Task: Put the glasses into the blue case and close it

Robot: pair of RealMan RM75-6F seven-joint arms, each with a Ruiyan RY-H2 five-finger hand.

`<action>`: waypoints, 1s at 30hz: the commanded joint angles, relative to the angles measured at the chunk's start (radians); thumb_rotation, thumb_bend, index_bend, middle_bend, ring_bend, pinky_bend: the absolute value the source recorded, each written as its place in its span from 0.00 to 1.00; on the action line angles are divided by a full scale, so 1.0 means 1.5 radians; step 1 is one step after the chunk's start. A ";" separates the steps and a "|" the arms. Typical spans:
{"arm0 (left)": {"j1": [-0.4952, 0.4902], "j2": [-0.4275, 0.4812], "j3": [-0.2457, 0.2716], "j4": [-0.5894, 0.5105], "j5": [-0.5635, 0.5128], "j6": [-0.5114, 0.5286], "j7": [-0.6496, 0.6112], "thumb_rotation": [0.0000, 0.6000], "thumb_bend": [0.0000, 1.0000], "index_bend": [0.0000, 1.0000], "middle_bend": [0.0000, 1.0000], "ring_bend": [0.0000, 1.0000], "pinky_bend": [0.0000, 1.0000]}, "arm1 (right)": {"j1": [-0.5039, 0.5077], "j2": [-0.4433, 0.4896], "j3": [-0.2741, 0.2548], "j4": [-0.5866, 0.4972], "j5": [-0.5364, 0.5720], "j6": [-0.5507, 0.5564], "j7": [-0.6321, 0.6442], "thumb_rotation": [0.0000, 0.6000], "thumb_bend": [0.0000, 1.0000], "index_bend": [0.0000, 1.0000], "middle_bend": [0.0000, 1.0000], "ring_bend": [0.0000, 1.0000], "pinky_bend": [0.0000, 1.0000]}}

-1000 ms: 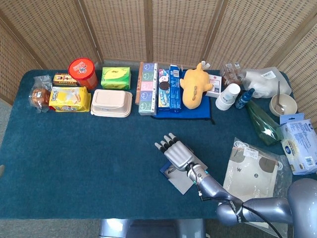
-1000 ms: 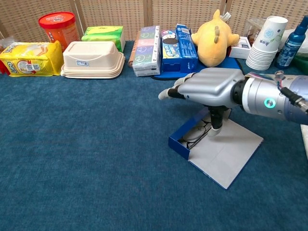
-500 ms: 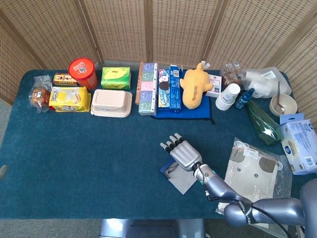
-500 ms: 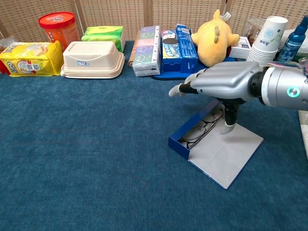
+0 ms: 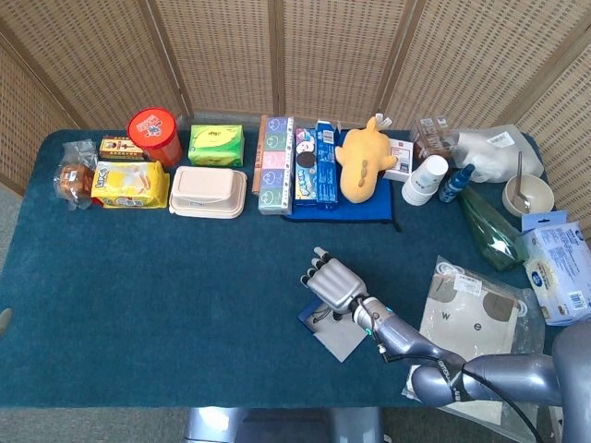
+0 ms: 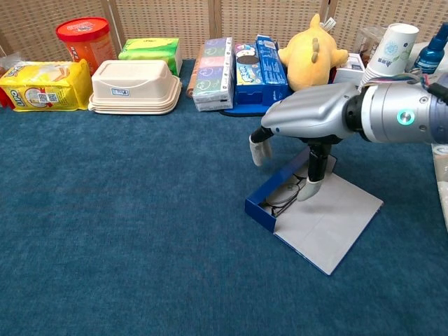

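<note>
The blue case (image 6: 268, 211) lies open on the blue cloth, its grey lid (image 6: 327, 225) folded flat toward the front right. The glasses (image 6: 285, 198) lie inside its tray. My right hand (image 6: 308, 115) hovers palm-down just over the case, holding nothing. Its fingers (image 6: 260, 150) droop down beyond the far side of the case, and the thumb (image 6: 311, 183) points down at the hinge edge beside the glasses. From the head view the hand (image 5: 337, 284) covers the far part of the case (image 5: 334, 336), and part of the glasses (image 5: 319, 317) shows. The tip of my left hand shows at the left edge of the head view.
Along the back stand a red canister (image 6: 85, 38), yellow packet (image 6: 43, 85), white lunch box (image 6: 134, 86), green pack (image 6: 150, 50), snack boxes (image 6: 213, 64), a yellow plush (image 6: 311, 56) and paper cups (image 6: 388, 63). A plastic bag (image 5: 476, 318) lies to the right of the case.
My right hand drew back to the right and slightly up, then came back left over the case. Its fingers, stretched forward before, now hang downward. The case and glasses stayed put.
</note>
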State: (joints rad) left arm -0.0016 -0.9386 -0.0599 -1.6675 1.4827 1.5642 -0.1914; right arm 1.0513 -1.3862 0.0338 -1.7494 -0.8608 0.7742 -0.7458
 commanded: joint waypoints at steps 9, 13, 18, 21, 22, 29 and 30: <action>-0.004 0.001 0.001 -0.003 0.005 -0.003 0.005 0.98 0.29 0.16 0.10 0.02 0.00 | 0.030 0.009 -0.028 0.006 0.054 0.015 -0.045 0.55 0.06 0.38 0.37 0.22 0.08; -0.005 0.001 0.001 -0.005 0.008 -0.004 0.006 0.97 0.29 0.16 0.10 0.02 0.00 | 0.036 0.015 -0.039 0.000 0.074 0.029 -0.062 0.55 0.06 0.39 0.37 0.22 0.09; -0.008 0.000 0.002 -0.005 0.012 -0.006 0.006 0.98 0.29 0.16 0.10 0.02 0.00 | 0.043 0.028 -0.053 -0.012 0.108 0.048 -0.084 0.53 0.05 0.39 0.37 0.22 0.09; -0.011 -0.002 0.002 -0.004 0.015 -0.009 0.006 0.98 0.29 0.16 0.10 0.02 0.00 | 0.046 0.042 -0.066 -0.027 0.138 0.064 -0.097 0.52 0.05 0.39 0.37 0.23 0.09; -0.012 -0.003 0.002 -0.003 0.015 -0.010 0.006 0.98 0.29 0.16 0.10 0.02 0.00 | 0.044 0.049 -0.072 -0.035 0.145 0.069 -0.098 0.51 0.05 0.39 0.37 0.23 0.09; -0.021 -0.009 0.001 -0.002 0.019 -0.018 0.009 0.98 0.29 0.16 0.10 0.02 0.00 | 0.037 0.076 -0.103 -0.080 0.169 0.104 -0.114 0.45 0.05 0.39 0.37 0.24 0.10; -0.022 -0.009 0.001 -0.002 0.020 -0.019 0.010 0.98 0.29 0.16 0.10 0.02 0.00 | 0.035 0.080 -0.107 -0.086 0.169 0.109 -0.115 0.44 0.05 0.39 0.37 0.24 0.10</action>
State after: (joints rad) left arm -0.0347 -0.9523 -0.0580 -1.6707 1.5123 1.5364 -0.1763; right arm 1.1080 -1.2743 -0.1180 -1.8689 -0.6107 0.9296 -0.9145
